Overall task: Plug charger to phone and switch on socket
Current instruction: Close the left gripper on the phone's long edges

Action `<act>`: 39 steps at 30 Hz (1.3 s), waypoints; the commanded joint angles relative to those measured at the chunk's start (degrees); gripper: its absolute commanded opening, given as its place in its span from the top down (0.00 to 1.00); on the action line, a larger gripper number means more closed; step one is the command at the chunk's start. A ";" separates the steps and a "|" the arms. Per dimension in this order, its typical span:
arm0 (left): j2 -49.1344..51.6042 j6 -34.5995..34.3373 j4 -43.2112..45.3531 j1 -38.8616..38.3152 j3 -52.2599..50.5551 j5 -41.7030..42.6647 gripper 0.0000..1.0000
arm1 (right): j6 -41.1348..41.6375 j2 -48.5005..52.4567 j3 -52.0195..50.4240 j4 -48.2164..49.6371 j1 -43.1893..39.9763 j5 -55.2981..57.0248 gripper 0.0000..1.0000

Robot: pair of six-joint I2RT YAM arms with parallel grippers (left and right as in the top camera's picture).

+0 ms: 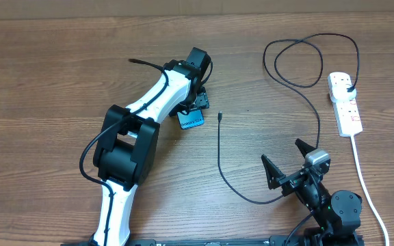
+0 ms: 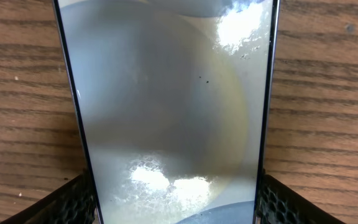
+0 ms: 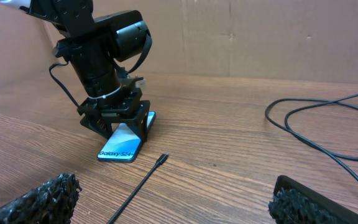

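Only from above: the white socket (image 1: 345,102), far off on the right side of the brown worktop (image 1: 40,61), with the black plug of the charger (image 1: 219,147) stuck in its top end. Also the whole thin black cable, making a big loop near the socket, then dipping low and climbing back up to a tiny tip. That tip just beside the phone (image 1: 191,120), not touching it.

Only from the right wrist: small dark words on the bright blue end of the phone, down on the worktop under the left arm. Right fingers (image 3: 48,196) wide apart at the bottom corners, holding nothing.

Only from the left wrist: very close up, a washed-out grey screen with bright shiny spots and thin dark edges. Left fingers (image 2: 73,202) pressed against both long sides of the phone, clamped on it.
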 commanded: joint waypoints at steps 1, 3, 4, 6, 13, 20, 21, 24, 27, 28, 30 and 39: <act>2.62 -0.85 -0.68 -0.26 0.28 0.70 0.43 | 0.11 -0.46 -0.20 0.44 0.33 -0.07 0.00; 2.60 -0.85 -0.79 -0.28 0.28 0.70 0.44 | 0.11 -0.46 -0.20 0.44 0.33 -0.07 0.00; 2.60 -0.85 -0.87 -0.26 0.33 0.70 0.44 | 0.13 -0.46 -0.20 0.44 0.33 -0.07 0.00; 2.56 -0.85 -1.05 -0.28 0.44 0.72 0.44 | 0.13 -0.46 -0.20 0.44 0.33 -0.07 0.00; 2.51 -0.79 -4.81 -0.26 4.81 0.66 0.48 | 0.11 -0.46 -0.20 0.44 0.33 -0.07 0.00; 2.51 0.17 -9.33 -0.28 10.27 0.94 0.53 | 0.13 -0.46 -0.20 0.44 0.33 -0.07 0.00; 2.51 0.35 -10.27 -0.28 11.21 0.94 0.54 | 0.11 -0.46 -0.20 0.44 0.33 -0.07 0.00; 2.51 1.33 -13.00 -0.28 13.99 0.92 0.55 | 0.11 -0.46 -0.20 0.44 0.33 -0.07 0.00; 2.51 2.32 -15.56 -0.26 16.72 0.92 0.56 | 0.13 -0.46 -0.20 0.44 0.33 -0.07 0.00; 2.51 2.38 -16.35 -0.26 17.53 0.90 0.56 | 0.11 -0.46 -0.20 0.44 0.33 -0.07 0.00; 2.51 2.97 -16.83 -0.26 18.16 0.90 0.56 | 0.11 -0.46 -0.20 0.44 0.33 -0.07 0.00; 2.54 3.02 -17.16 -0.26 18.16 1.38 0.58 | 0.11 -0.46 -0.20 0.44 0.33 -0.07 0.00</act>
